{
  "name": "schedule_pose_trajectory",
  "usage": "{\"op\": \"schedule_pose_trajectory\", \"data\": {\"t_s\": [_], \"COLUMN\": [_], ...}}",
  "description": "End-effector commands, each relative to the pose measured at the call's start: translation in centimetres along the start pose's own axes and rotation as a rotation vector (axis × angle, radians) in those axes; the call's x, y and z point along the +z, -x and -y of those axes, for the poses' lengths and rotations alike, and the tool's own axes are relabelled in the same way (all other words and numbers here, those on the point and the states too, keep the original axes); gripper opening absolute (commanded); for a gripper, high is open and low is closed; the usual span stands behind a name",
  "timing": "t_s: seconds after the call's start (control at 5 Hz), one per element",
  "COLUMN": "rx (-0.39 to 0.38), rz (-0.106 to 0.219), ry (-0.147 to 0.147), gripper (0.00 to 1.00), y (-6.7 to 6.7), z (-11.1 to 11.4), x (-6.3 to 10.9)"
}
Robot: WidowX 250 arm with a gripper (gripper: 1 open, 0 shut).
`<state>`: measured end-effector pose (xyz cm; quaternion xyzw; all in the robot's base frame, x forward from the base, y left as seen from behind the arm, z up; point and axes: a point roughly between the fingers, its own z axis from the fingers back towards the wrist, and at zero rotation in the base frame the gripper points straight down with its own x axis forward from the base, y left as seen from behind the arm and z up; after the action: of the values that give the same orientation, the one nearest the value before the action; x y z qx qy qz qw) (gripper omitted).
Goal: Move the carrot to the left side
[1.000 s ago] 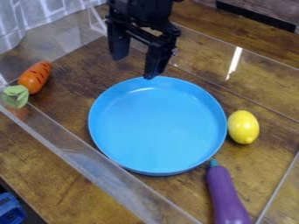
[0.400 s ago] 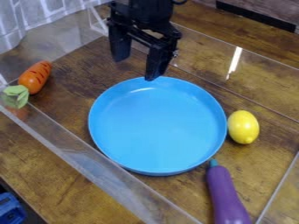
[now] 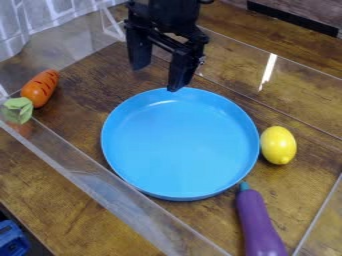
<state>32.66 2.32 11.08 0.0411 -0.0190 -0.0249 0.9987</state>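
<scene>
Where frame crops eggplant (image 3: 259, 223), bottom hidden; jaws (image 3: 159, 64) spread apart.

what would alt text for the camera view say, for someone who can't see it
An orange toy carrot lies left of a bare blue plate on a wooden table, a yellow lemon and purple eggplant to its right. A dark open gripper hovers at the plate's far edge.

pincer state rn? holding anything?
Pincer: open, its two dark fingers apart above the far rim of the blue plate, holding nothing.
</scene>
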Motion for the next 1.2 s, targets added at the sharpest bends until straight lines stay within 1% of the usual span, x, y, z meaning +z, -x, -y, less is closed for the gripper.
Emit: {"op": "schedule_pose_trajectory", "data": {"t_s": [0.0, 0.4, 0.8, 1.0], "rx": [-0.014, -0.012, -0.009, -0.008], "rz": [0.064, 0.059, 0.043, 0.044], "ry": [0.000, -0.002, -0.005, -0.002], "gripper": [1.00, 1.00, 1.00, 1.00], "y": [-1.06, -1.02, -0.84, -0.84], "z": [0.25, -0.11, -0.49, -0.65], "x": [1.66, 1.71, 1.53, 1.57]}}
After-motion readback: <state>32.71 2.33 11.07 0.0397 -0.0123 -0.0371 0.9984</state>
